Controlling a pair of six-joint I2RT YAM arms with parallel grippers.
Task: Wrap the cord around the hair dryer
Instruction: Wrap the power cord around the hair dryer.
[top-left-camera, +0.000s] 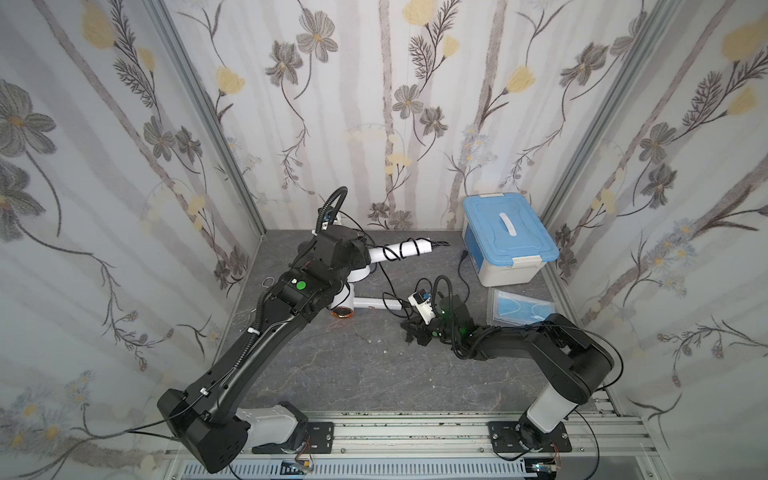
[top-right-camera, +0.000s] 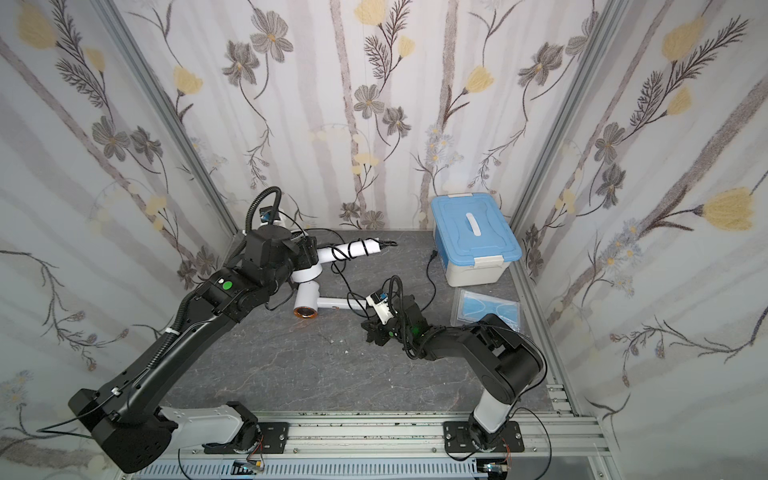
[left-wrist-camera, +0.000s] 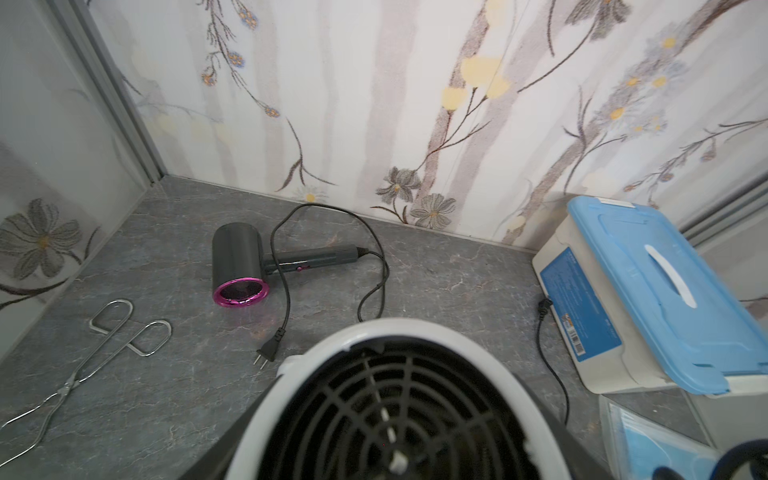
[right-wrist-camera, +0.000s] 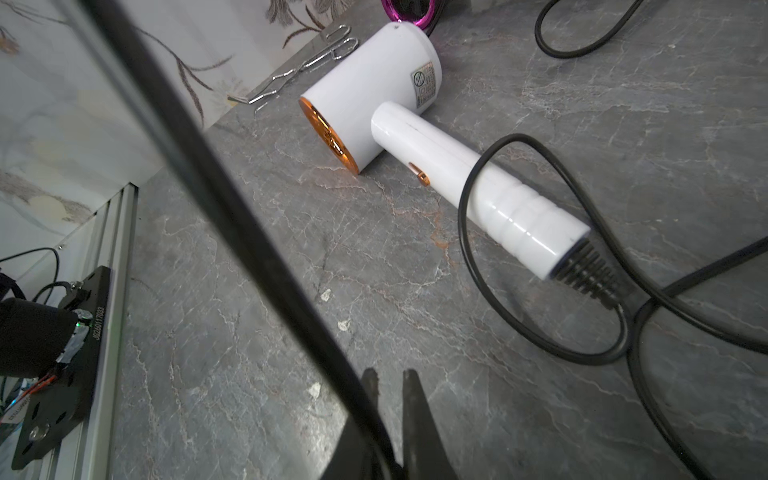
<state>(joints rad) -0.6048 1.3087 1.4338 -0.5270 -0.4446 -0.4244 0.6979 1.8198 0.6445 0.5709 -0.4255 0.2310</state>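
My left gripper (top-left-camera: 360, 261) is shut on the head of a white hair dryer (top-left-camera: 395, 250), held above the table at the back. Its handle points right, and the black cord (top-left-camera: 405, 248) is coiled around it in a few turns. In the left wrist view the dryer's white rim (left-wrist-camera: 332, 353) and black rear grille fill the space between the jaws. From the handle a strand of cord runs down to my right gripper (top-left-camera: 411, 330), which is low over the table's middle. In the right wrist view the cord (right-wrist-camera: 232, 208) crosses diagonally into the right gripper (right-wrist-camera: 390, 378), which is shut on it.
A second white dryer (top-left-camera: 357, 303) with a copper nozzle lies on the table with its own cord looped at its handle (right-wrist-camera: 519, 216). A dark dryer with a pink ring (left-wrist-camera: 239, 259) and metal tongs (left-wrist-camera: 108, 332) lie near the back left. A blue-lidded box (top-left-camera: 507, 241) and a pack of masks (top-left-camera: 519, 311) sit at the right.
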